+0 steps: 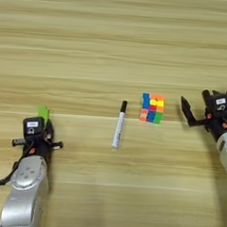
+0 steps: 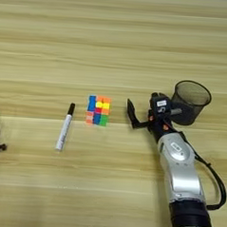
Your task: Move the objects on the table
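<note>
**Right gripper open beside the cube; nothing yet lifted**

The puzzle cube (image 2: 98,110) sat on the table (image 1: 115,34) a little right of the frame's centre in the left eye view, with the white marker (image 1: 119,125) lying just to its left, black cap pointing toward the top of the frame. Both rested free on the wood, touched by nothing.

The right gripper (image 2: 145,112) stood near the cube's right side, apart from it, its black fingers spread wide and empty. Behind it, toward the right edge, stood a black mesh cup (image 2: 190,102) (seen whole only in the right eye view).

At lower left the left gripper (image 1: 43,122) was moving low over the table with the green block (image 1: 43,113) at its tip; whether its fingers gripped the block could not be told. The all-black marker was not visible.

Judging from this, the task was early: cube and marker remained to be moved, and the cube looked the likeliest next pick for the right arm.
</note>
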Controlling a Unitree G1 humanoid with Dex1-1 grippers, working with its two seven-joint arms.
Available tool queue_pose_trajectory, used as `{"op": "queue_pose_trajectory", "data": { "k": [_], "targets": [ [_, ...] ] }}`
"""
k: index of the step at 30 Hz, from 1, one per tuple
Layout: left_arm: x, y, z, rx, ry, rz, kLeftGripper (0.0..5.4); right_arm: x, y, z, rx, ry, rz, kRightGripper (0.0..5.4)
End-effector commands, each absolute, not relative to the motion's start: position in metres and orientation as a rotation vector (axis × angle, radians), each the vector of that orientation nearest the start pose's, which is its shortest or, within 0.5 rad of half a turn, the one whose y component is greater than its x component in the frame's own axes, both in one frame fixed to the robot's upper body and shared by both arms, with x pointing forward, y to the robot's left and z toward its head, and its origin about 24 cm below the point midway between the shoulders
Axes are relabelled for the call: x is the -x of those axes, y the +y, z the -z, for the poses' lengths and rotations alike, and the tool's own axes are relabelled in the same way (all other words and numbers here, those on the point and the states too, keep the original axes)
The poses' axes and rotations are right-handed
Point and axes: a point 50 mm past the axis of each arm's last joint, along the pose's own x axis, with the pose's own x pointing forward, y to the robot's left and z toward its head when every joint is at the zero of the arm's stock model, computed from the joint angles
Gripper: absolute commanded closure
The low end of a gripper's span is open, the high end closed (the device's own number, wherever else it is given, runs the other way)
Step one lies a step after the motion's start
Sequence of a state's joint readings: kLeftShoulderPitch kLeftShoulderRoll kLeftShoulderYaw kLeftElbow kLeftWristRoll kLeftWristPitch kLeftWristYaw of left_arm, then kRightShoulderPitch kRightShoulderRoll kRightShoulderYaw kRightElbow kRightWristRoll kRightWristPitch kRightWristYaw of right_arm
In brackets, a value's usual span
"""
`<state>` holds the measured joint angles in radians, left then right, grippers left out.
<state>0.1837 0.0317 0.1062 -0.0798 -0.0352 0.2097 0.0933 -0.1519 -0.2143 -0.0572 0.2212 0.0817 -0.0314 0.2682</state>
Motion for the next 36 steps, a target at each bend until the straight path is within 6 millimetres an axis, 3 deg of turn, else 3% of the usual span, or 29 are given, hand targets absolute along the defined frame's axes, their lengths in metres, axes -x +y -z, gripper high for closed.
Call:
{"op": "queue_pose_trajectory", "data": {
  "k": [1, 20, 36],
  "targets": [
    [-0.203, 0.182, 0.014, -0.007, 0.385, -0.202, 4.07, -0.285, -0.187, -0.046, 0.118, 0.027, -0.216, 0.0],
    [-0.202, 0.108, 0.022, 0.039, 0.42, 0.006, 4.07, -0.284, -0.187, -0.046, 0.117, 0.026, -0.216, 0.0],
    [-0.201, 0.097, 0.025, 0.036, 0.426, 0.041, 4.07, -0.285, -0.186, -0.046, 0.118, 0.026, -0.217, 0.0]
  ]
}}
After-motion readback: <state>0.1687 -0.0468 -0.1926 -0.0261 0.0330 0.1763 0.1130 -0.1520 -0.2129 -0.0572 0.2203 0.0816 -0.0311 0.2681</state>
